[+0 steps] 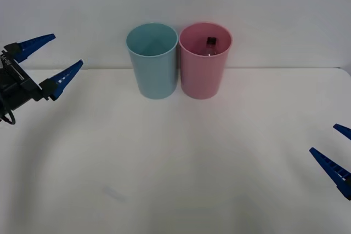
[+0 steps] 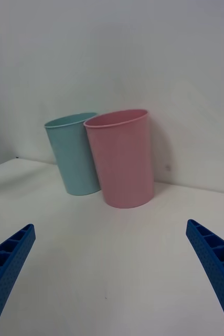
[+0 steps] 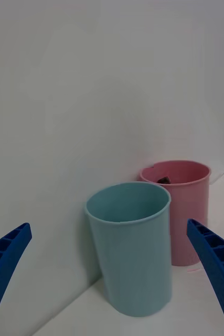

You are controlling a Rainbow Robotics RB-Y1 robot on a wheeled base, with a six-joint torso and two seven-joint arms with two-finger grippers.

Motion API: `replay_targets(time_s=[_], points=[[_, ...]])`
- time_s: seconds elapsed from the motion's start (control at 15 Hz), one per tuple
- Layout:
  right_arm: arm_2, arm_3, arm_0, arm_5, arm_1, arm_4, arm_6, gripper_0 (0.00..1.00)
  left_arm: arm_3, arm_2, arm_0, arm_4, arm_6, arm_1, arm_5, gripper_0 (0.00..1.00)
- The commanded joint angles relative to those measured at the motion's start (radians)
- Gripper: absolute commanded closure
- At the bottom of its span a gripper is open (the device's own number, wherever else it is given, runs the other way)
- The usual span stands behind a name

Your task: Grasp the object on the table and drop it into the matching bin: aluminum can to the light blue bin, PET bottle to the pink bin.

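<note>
The PET bottle (image 1: 211,47) is sitting inside the pink bin (image 1: 202,75), w/ its dark cap showing just below the rim toward the bin's far wall; most of the body is hidden by the bin wall. In the left wrist view a dark bit of it (image 3: 163,180) is peeking over the pink rim.

The pink bin is standing upright at the far edge of the surface (image 1: 175,163), close to the back wall. The light blue bin (image 1: 153,64) is standing upright right beside it on the robot's left, the 2 bins touching or nearly so along their rims; can't tell which. The light blue bin's inside is looking bare in the front view.

The left claw (image 1: 50,57) is hanging raised at the left edge of the front view, well apart from the bins, its 2 blue ribbed fingers spread wide & gripping nothing. It's facing toward the bins, light blue one nearer.

The right claw (image 1: 339,147) is sitting low at the right edge of the front view, raised well above the surface, well apart from the bins. Its 2 fingers are also spread wide, nothing btwn them; in the right wrist view they're sitting at the 2 lower corners w/ the pink bin (image 2: 121,157) ahead & the light blue bin (image 2: 74,155) partly behind it.
</note>
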Motion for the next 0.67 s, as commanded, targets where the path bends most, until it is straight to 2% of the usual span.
replay_targets(time_s=[0.07,0.67], points=[[0.000,0.000,0.000,0.000,0.000,0.000,0.000,0.00,-0.040,0.068,0.087,-0.007,0.002,0.000,-0.063,0.00],[0.000,0.000,0.000,0.000,0.000,0.000,0.000,0.00,-0.057,0.185,0.285,0.010,-0.004,0.037,-0.181,0.00]])
